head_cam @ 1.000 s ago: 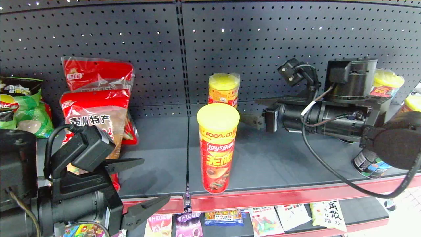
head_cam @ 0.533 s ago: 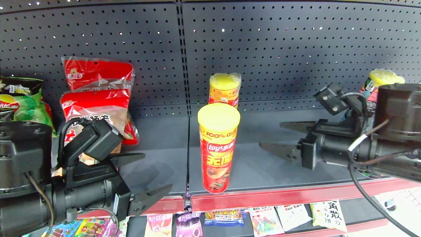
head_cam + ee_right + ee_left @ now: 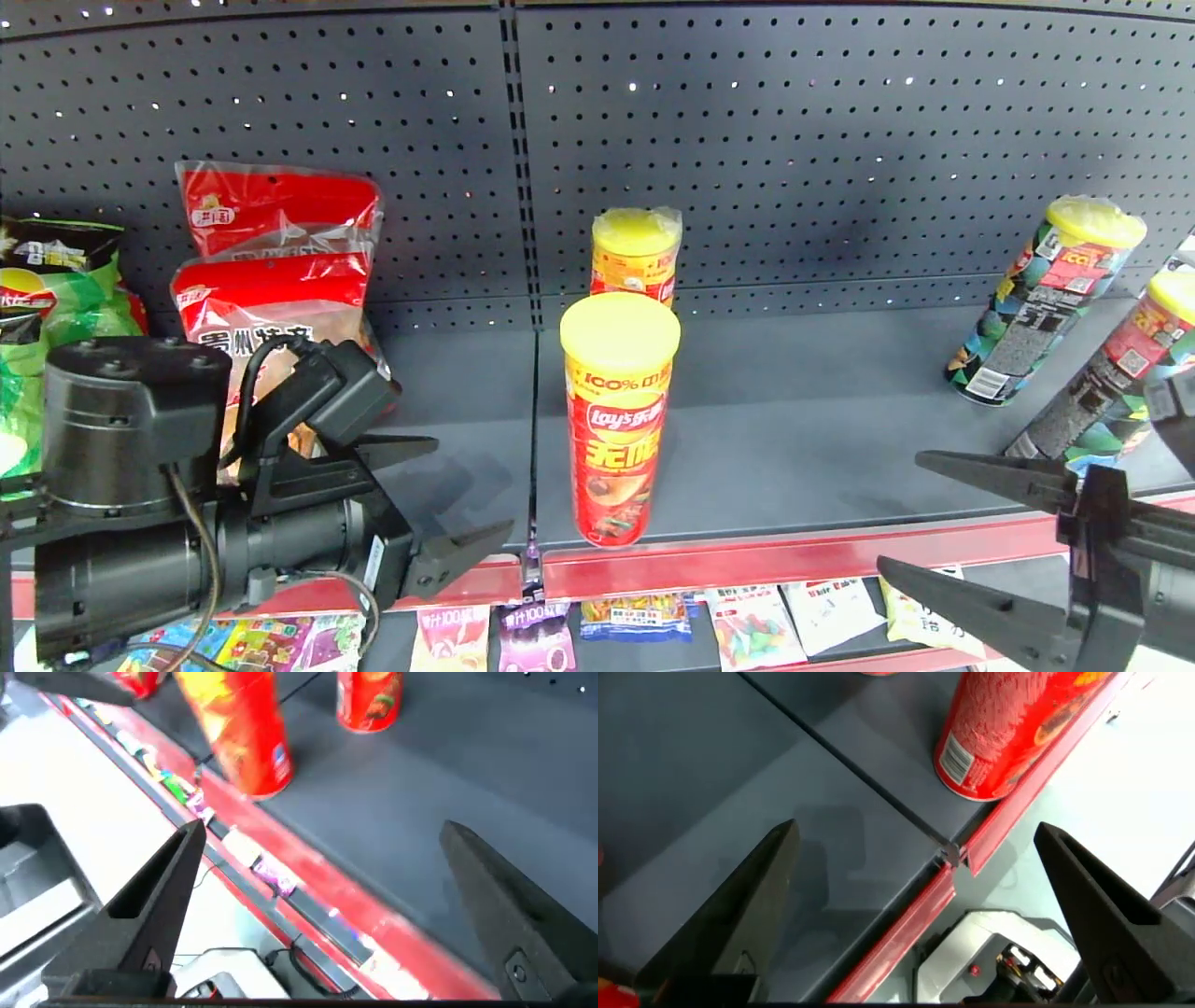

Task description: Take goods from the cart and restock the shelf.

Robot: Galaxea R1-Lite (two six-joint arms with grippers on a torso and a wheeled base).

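Observation:
A red chip can with a yellow lid (image 3: 618, 420) stands upright at the front of the dark grey shelf (image 3: 794, 439). A second can like it (image 3: 636, 252) stands behind. My left gripper (image 3: 471, 487) hangs open and empty at the shelf's red front edge, left of the front can. My right gripper (image 3: 901, 511) is open and empty at the lower right, in front of the shelf edge. In the left wrist view my left gripper (image 3: 915, 845) is spread over the shelf edge, with the can's base (image 3: 1008, 737) beyond. Past my right gripper (image 3: 324, 835), the right wrist view shows both cans (image 3: 248, 733).
Red snack bags (image 3: 271, 280) and a green bag (image 3: 56, 289) stand at the shelf's left. Two multicoloured cans (image 3: 1046, 299) lean at the far right. Small packets (image 3: 747, 621) lie on the shelf below. A pegboard wall (image 3: 747, 140) closes the back.
My right arm has drawn back from over the shelf to the lower right, uncovering the multicoloured cans. My left gripper has shifted right and slightly up toward the shelf edge.

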